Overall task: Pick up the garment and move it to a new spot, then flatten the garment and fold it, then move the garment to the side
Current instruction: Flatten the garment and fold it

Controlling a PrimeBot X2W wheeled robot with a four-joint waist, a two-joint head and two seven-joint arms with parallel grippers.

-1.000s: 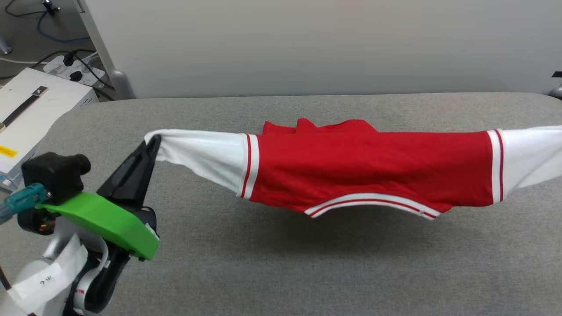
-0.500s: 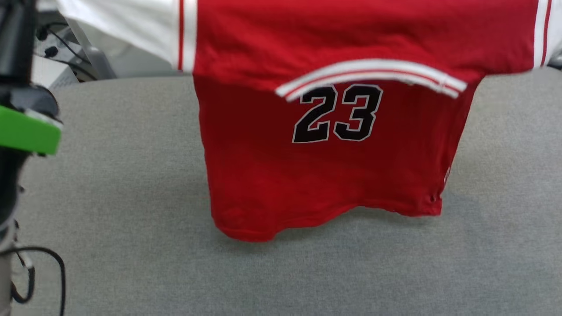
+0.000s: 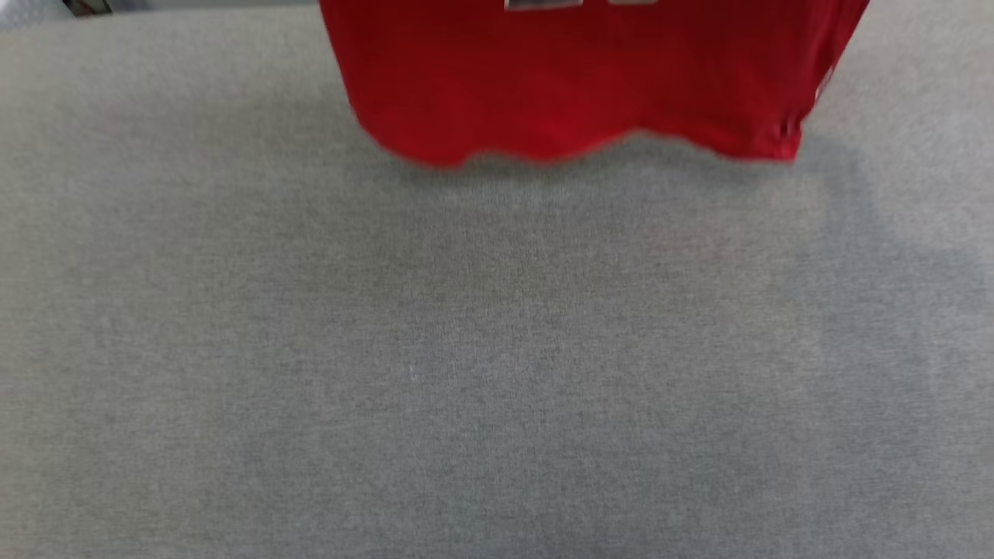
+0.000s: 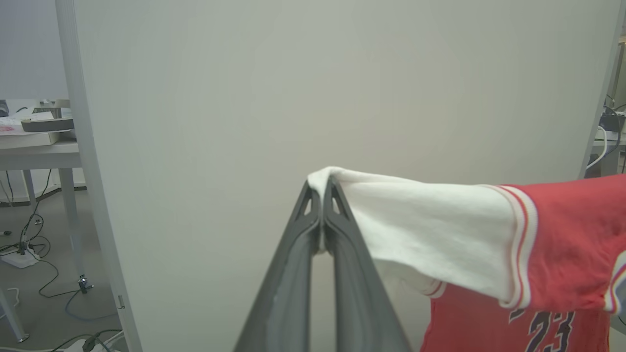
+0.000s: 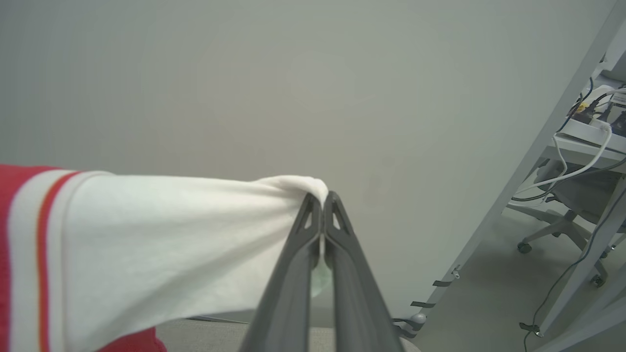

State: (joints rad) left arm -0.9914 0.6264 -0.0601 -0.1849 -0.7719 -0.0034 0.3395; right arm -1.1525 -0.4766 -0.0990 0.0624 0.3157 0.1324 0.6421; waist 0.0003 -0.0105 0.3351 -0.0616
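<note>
The garment (image 3: pixel 575 85) hangs in the air over the grey table (image 3: pixel 466 349); its red lower hem dangles at the top of the head view. In the left wrist view my left gripper (image 4: pixel 322 188) is shut on the tip of one white sleeve (image 4: pixel 430 239), and the red body with "23" lettering (image 4: pixel 543 327) hangs to its right. In the right wrist view my right gripper (image 5: pixel 322 198) is shut on the tip of the other white sleeve (image 5: pixel 171 244), which stretches away to the left.
A pale partition wall (image 4: pixel 342 98) stands behind the table. Beyond it are a desk with cables (image 4: pixel 34 146) on the floor, and an office chair (image 5: pixel 562 215) and a cabled desk (image 5: pixel 596 132) on the other side.
The garment has been lifted off the table and now hangs unfolded by its sleeves. The head view has tilted down, so the sleeves and grippers have left it.
</note>
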